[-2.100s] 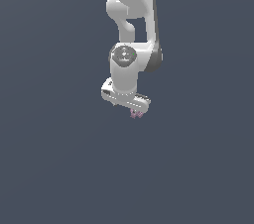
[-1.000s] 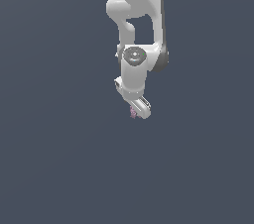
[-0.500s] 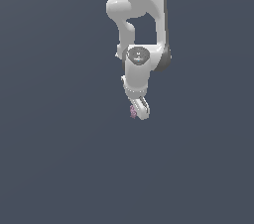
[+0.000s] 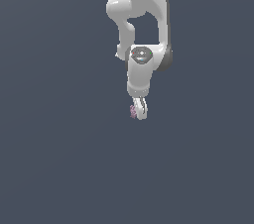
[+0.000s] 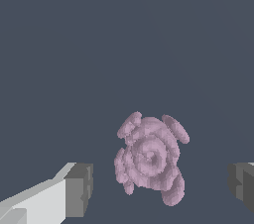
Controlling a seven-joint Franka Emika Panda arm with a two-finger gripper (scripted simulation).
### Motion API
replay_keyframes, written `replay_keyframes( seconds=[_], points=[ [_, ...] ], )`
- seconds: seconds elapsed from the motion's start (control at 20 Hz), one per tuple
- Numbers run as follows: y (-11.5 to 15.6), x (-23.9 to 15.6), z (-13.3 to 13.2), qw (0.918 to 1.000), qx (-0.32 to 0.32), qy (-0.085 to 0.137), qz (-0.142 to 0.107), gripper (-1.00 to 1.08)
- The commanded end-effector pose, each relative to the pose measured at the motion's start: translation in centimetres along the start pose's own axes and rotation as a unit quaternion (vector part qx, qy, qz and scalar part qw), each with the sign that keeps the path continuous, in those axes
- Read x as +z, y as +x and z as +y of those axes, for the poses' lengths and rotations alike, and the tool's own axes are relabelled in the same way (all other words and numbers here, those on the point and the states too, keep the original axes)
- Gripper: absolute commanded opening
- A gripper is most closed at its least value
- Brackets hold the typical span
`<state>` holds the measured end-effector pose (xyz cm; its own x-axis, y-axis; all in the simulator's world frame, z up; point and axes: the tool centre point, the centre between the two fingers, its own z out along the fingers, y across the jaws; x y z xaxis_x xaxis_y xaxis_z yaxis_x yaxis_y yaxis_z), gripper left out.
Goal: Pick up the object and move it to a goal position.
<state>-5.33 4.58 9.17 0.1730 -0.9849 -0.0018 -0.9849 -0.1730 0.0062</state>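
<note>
The object (image 5: 149,158) is a small, lumpy pink-purple clump lying on the dark grey floor. In the wrist view it sits between my two grey finger pads (image 5: 79,189), with a clear gap on each side, so nothing touches it. My gripper (image 5: 159,188) is open around it. In the exterior view the white arm points straight down and the gripper (image 4: 140,113) is seen edge-on. The object (image 4: 133,111) peeks out at the fingertips on the exterior view's left.
A plain dark grey floor (image 4: 59,168) fills both views. No other objects, containers or edges show.
The wrist has turned, so the hand that first showed broadside now shows edge-on. It has also dropped slightly around the clump, which has stayed in place.
</note>
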Motion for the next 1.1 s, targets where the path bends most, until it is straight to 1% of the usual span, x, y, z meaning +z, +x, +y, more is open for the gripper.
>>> replay_keyframes(
  seconds=[0.0,0.3,0.65,0.85,1.05],
  points=[
    [-0.2,0.1,0.1,0.9998,0.02,0.001,0.0,1.0],
    [-0.4,0.2,0.2,0.9989,0.047,0.003,0.001,1.0],
    [-0.5,0.3,0.2,0.9987,0.05,0.003,0.001,1.0],
    [-0.5,1.4,0.3,0.9987,0.051,0.003,0.001,1.0],
    [-0.4,3.3,0.3,0.9986,0.052,0.003,0.001,1.0]
  ],
)
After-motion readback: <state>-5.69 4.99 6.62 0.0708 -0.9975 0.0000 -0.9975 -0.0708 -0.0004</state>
